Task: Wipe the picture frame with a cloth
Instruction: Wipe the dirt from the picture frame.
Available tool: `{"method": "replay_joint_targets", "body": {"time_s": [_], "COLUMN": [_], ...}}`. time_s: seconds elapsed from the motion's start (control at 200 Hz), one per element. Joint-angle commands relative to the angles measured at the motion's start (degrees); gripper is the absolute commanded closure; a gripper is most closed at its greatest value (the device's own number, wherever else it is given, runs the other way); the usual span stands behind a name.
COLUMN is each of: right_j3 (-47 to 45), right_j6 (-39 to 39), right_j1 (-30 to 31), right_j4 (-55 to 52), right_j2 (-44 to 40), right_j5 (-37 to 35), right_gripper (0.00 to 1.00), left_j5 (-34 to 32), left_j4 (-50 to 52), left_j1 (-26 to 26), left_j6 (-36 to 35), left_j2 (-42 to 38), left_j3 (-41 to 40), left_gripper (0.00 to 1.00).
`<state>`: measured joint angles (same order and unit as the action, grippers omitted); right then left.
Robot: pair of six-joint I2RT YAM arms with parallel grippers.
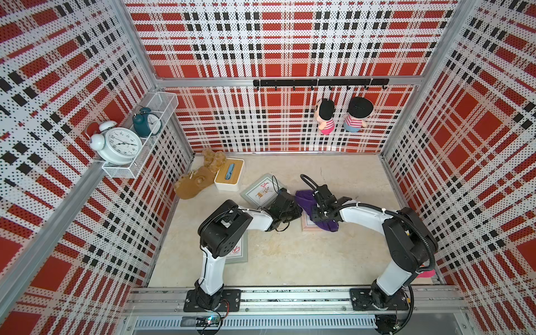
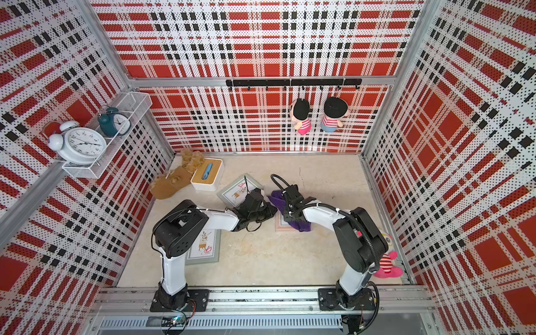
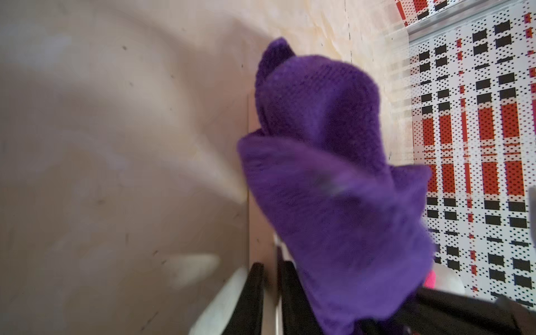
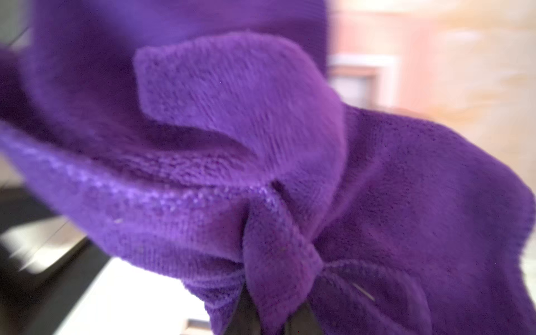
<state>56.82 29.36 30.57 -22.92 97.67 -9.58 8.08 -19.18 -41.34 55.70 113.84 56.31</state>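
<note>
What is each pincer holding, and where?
Right pincer: deep purple fabric cloth, by a bunched fold. Left pincer: apparently the pale pink rectangular picture frame, by its edge.

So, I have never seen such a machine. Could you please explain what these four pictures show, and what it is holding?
It is a robot with two arms, standing on a table inside a box with checked walls. Two pictures look down from above and are almost the same view. The other two come from a small camera on each arm's wrist, so they are very close.

The right gripper is shut on a purple cloth, which covers most of a pink picture frame. The left gripper seems to pinch that frame's edge.

Also on the table are a grey frame, a second grey frame, a white box and a brown plush toy.
</note>
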Motion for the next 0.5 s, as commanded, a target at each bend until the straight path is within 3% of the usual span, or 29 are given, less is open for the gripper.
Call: {"method": "replay_joint_targets", "body": {"time_s": [0.0, 0.205, 0.376, 0.496], "right_j3": [-0.07, 9.68, 13.78, 13.71], "right_j6": [-1.27, -1.99, 0.77, -1.49], "right_j1": [-1.64, 4.41, -0.28, -1.74], "right_j4": [-3.14, 0.7, -0.72, -3.45], "right_j2": [1.92, 11.03, 14.04, 14.17], "right_j5": [-4.22, 0.09, -5.79, -10.61], "right_gripper": [1.0, 1.0, 1.0, 1.0], "left_j5": [1.17, 1.5, 1.24, 1.17], "left_j4": [8.99, 9.99, 10.48, 10.48], "left_j1": [-0.93, -0.93, -1.02, -1.02], "left_j6": [-0.46, -0.92, -1.32, -1.42], "left_j2": [1.71, 1.96, 1.76, 1.82], "left_j3": [-2.72, -1.64, -1.72, -2.0], "left_gripper": [0.85, 0.84, 0.84, 0.84]}}
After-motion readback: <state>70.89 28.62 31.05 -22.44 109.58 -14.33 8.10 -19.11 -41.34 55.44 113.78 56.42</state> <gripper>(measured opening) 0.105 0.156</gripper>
